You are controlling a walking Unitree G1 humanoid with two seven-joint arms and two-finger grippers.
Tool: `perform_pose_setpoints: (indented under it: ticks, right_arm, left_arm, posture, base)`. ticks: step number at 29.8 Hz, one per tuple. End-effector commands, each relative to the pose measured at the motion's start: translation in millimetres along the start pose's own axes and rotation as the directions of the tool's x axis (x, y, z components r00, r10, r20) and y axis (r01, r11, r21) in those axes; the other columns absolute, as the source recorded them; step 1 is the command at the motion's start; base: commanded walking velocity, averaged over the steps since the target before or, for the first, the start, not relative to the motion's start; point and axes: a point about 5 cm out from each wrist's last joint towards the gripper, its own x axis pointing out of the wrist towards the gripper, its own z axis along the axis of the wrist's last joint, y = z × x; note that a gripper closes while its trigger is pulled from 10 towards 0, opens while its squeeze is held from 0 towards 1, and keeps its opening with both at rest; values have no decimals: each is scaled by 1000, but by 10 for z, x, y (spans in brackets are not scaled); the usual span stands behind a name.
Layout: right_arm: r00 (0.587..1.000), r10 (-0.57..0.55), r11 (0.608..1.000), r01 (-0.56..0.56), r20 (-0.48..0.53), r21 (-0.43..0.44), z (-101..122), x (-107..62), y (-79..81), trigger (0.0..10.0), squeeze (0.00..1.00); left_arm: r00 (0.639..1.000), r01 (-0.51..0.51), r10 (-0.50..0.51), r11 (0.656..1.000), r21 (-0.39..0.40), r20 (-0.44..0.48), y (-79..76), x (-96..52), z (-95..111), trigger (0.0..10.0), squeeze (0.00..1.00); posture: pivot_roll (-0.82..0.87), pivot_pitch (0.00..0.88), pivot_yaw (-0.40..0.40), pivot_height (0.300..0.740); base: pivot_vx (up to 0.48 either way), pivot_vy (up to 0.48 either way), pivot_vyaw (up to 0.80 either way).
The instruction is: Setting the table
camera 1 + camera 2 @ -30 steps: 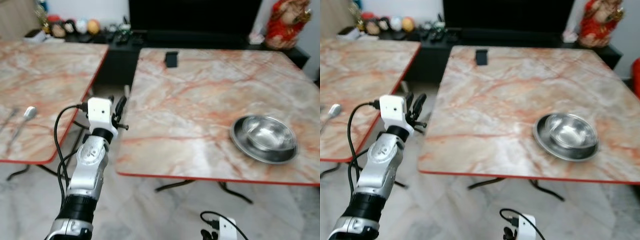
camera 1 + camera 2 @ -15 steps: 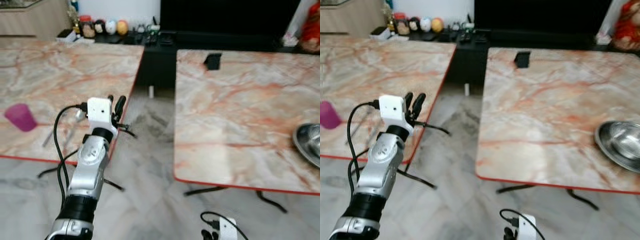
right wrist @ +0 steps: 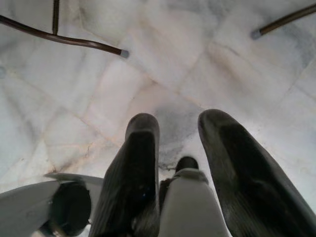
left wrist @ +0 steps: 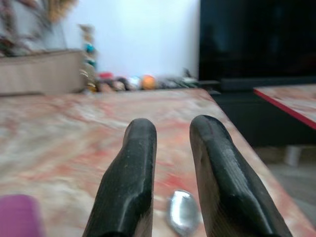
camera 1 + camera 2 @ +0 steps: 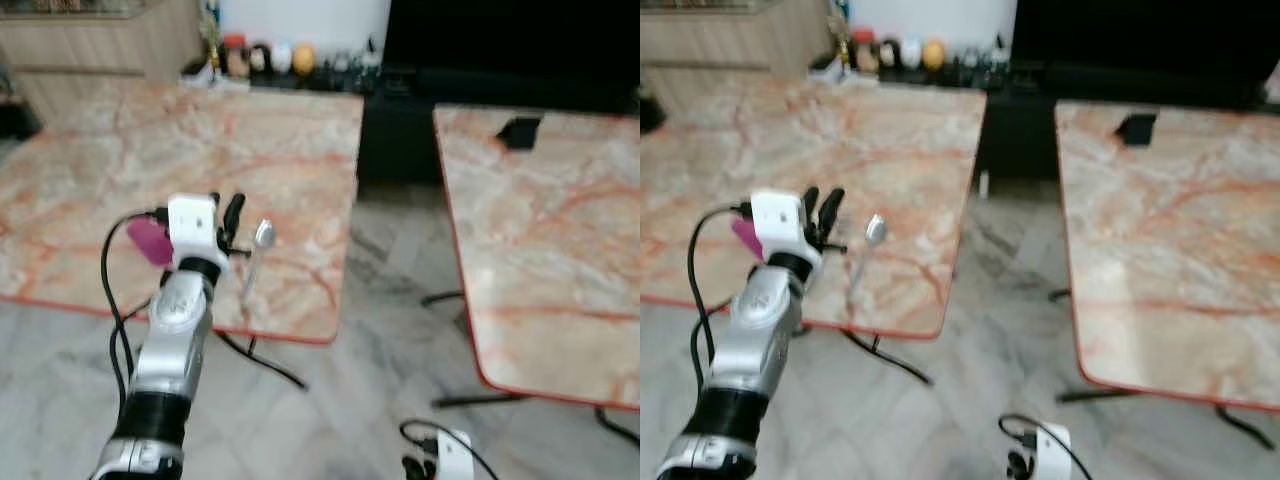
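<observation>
Left gripper [image 5: 226, 212]: raised over left marble table [image 5: 120, 150], fingers slightly parted, empty. Spoon [image 5: 256, 258] at its 3 o'clock, near table's front edge. Purple cup [image 5: 148, 240] at 9 o'clock, partly hidden behind the wrist. Second table [image 5: 560, 240] beyond floor gap. Right gripper [image 3: 175, 148]: hanging low, parted, over tiles.

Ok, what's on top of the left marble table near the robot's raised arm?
On the left table lie a metal spoon near the front edge and a purple cup, partly covered by the left gripper, open beside them. Small ornaments stand beyond the far edge.
</observation>
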Motion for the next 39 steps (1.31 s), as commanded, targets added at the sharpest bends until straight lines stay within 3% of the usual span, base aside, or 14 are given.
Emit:
perform_pose_setpoints:
  ticks: [1,6,16,19,23,34,39]
  right_arm:
    - [1000,-4,1000,4,-18,0,-52,-15,-9,10000,0]
    - [1000,-1,1000,1,-18,-1,-48,-13,-6,10000,0]
    - [1000,-2,1000,2,-19,10,-50,-13,-7,10000,0]
    - [1000,0,1000,1,-20,9,-50,-13,-6,10000,0]
    - [1000,0,1000,0,-21,10,-50,-13,-8,10000,0]
    - [1000,-1,1000,1,-22,11,-52,-14,-11,10000,0]
    - [1000,1,1000,-1,-22,9,-51,-13,-9,10000,0]
  left_arm:
    - [1000,11,-11,1000,13,23,-8,34,75,10000,0]
    - [1000,6,-7,1000,16,25,14,39,85,10000,0]
    - [1000,7,-8,1000,20,29,13,46,95,10000,0]
    - [999,19,-20,999,33,26,7,45,93,10000,0]
    - [999,44,-44,999,-27,13,-23,36,75,10000,0]
    - [989,150,-149,984,-93,20,-147,2,78,10000,0]
    - [983,185,-186,982,-40,-3,-185,-25,42,10000,0]
  posture:
    - [73,0,-37,740]
    - [77,0,-39,740]
    - [78,0,-39,740]
    - [80,0,-39,740]
    - [82,0,-41,740]
    - [84,0,-42,740]
    - [86,0,-41,740]
  base:
    - [0,480,606]
    - [0,480,655]
    - [0,416,0]
    - [0,0,0]
    - [0,0,0]
    - [0,0,0]
    - [0,-96,0]
